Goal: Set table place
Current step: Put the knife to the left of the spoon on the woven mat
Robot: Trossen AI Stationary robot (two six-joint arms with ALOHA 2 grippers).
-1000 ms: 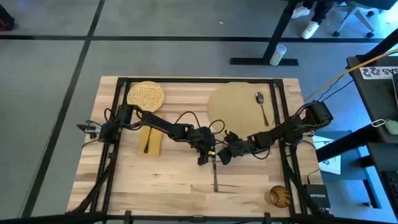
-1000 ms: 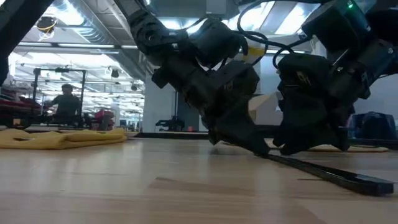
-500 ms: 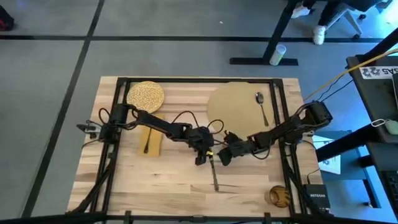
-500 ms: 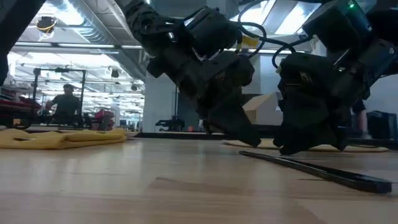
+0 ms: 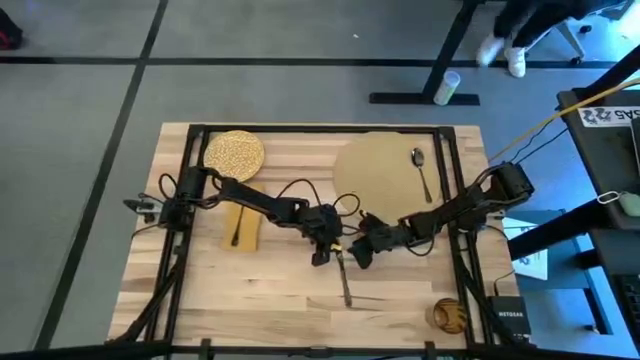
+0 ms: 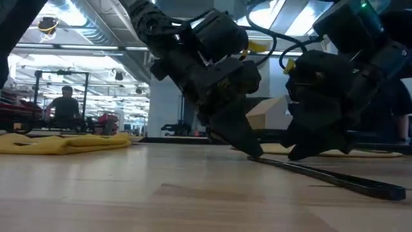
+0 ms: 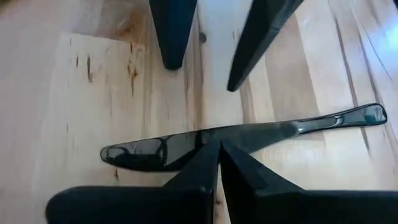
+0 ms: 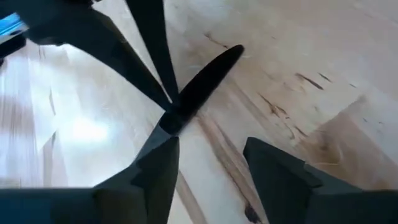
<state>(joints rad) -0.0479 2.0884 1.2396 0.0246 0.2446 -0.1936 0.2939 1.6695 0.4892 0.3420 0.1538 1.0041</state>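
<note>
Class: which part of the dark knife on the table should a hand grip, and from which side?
Likely where blade narrows into handle, from above, fingers closing across its width: the knife is long, thin and nearly flat. The left hand is shut there, one end lifted off the table; the right hand hovers open.

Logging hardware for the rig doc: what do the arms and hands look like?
Both arms are dark, jointed, with loose black cables looping alongside. The left hand and right hand each have two tapering, pointed black fingers. A yellow tag shows near one wrist.
</note>
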